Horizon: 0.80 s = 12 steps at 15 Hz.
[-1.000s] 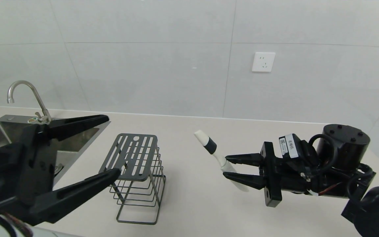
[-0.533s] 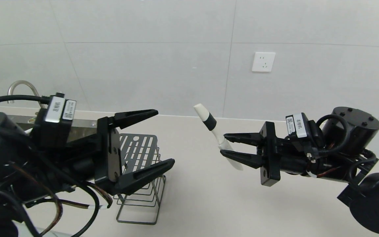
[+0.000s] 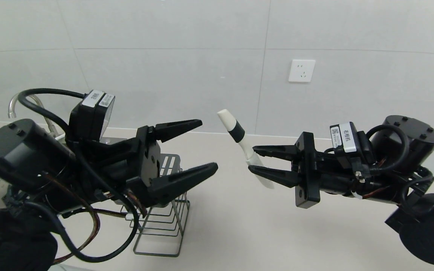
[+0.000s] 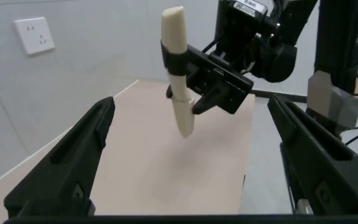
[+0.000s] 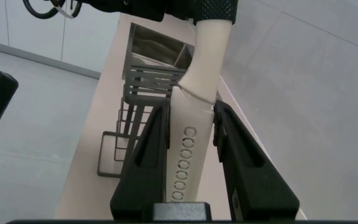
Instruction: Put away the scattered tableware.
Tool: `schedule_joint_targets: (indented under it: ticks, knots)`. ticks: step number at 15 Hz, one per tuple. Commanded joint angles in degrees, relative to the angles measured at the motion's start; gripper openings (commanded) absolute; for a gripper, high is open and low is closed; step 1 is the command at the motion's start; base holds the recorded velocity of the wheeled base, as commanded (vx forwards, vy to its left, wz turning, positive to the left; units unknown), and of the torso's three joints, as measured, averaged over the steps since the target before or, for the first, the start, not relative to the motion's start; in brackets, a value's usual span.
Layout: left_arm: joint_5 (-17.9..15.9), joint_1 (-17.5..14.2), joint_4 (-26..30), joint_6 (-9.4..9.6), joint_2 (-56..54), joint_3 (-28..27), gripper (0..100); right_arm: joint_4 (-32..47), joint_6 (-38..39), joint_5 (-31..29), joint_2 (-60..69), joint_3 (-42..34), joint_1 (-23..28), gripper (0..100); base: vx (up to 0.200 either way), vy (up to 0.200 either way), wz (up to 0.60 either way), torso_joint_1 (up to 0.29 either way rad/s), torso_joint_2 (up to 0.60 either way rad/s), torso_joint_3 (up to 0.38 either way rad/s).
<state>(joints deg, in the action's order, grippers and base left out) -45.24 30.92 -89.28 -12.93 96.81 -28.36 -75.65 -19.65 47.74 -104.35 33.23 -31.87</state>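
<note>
A white utensil [image 3: 238,134] with a black band on its handle is tilted in the air over the counter, handle up and toward the wall. My right gripper [image 3: 252,160] is shut on it near where handle meets blade; the perforated blade [image 5: 188,168] runs between the fingers. My left gripper [image 3: 208,145] hangs open and holds nothing, above the grey wire rack [image 3: 164,222], pointing at the utensil [image 4: 176,81] a short way off. The rack [image 5: 148,93] stands on the counter by the sink.
The beige counter [image 3: 239,229] runs to a tiled wall with a white socket [image 3: 301,70]. A steel faucet [image 3: 12,103] and the sink [image 5: 160,50] are at the far left, partly behind my left arm. Bare counter lies under the right gripper.
My left arm swung in from the left over the rack, its gripper still open. The right gripper lifted the utensil and drew it slightly left.
</note>
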Motion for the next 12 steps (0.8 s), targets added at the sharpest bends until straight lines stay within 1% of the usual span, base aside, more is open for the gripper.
schedule_joint_targets:
  ticks: [1,2,3,6,8,9,11,12]
  knots:
    - [0.06,1.34,-0.72,-2.53,2.95,-2.58,100,0.07,-0.04,-0.01,0.64,0.08,-0.92,0,0.0,0.0,0.0,0.0,0.0,0.0]
    - [0.24,1.69,-0.72,-2.71,3.04,-3.02,100,0.07,-0.04,0.07,0.64,0.08,-1.0,0,0.0,0.0,0.0,0.0,0.0,0.0]
    - [0.24,2.04,-0.72,-2.45,4.09,-4.16,100,0.07,-0.12,-0.01,0.64,0.52,-1.53,0,0.0,0.0,0.0,0.0,0.0,0.0]
    - [0.5,2.13,-0.72,-2.36,6.11,-7.15,100,0.16,-0.04,-0.01,0.46,2.54,-2.59,0,0.0,0.0,0.0,0.0,0.0,0.0]
    - [0.5,2.48,-0.72,-2.1,6.11,-7.24,100,0.16,-0.04,-0.01,0.38,2.54,-3.2,0,0.0,0.0,0.0,0.0,0.0,0.0]
    - [0.85,2.92,-0.72,-1.3,6.11,-7.94,100,0.24,-0.04,-0.01,0.29,2.63,-3.64,0,0.0,0.0,0.0,0.0,0.0,0.0]
    - [0.85,2.92,-0.72,1.16,6.29,-10.14,100,0.16,-0.04,-0.01,0.2,2.63,-3.55,0,0.0,0.0,0.0,0.0,0.0,0.0]
    - [0.85,3.01,-0.72,1.86,6.29,-11.02,100,0.16,-0.04,-0.01,0.2,2.72,-3.38,0,0.0,0.0,0.0,0.0,0.0,0.0]
